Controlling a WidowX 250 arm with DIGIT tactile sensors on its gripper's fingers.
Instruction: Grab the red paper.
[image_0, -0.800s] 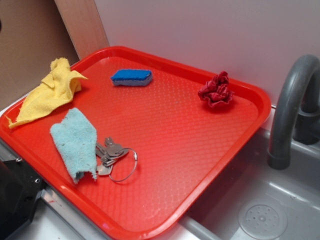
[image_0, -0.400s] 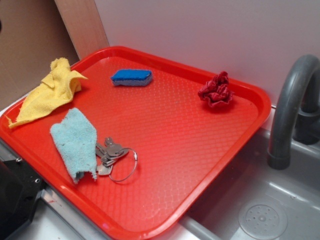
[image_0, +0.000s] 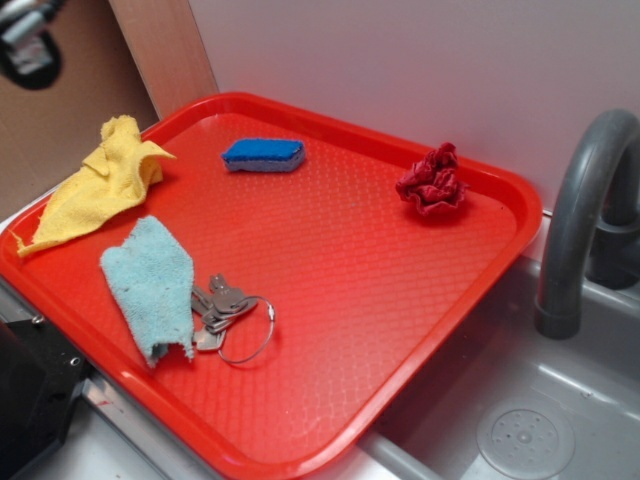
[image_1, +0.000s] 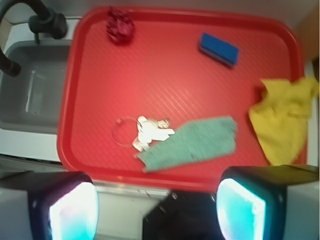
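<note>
Gripper (image_1: 157, 207) open, jaws spread wide, high above the near edge of the red tray (image_1: 90, 100), holding nothing. Red paper (image_1: 120, 26) sits in the tray's far corner by the grey faucet (image_1: 30, 22), well apart from gripper. Grey sink (image_0: 520, 400) beside tray; white wall (image_0: 420, 70) behind. No legible writing.

Gripper (image_1: 157, 210): two chunky fingers (image_1: 62, 210), dark casings with pale grey outer sides, inner pads glowing cyan-white. Black housing between them.
</note>
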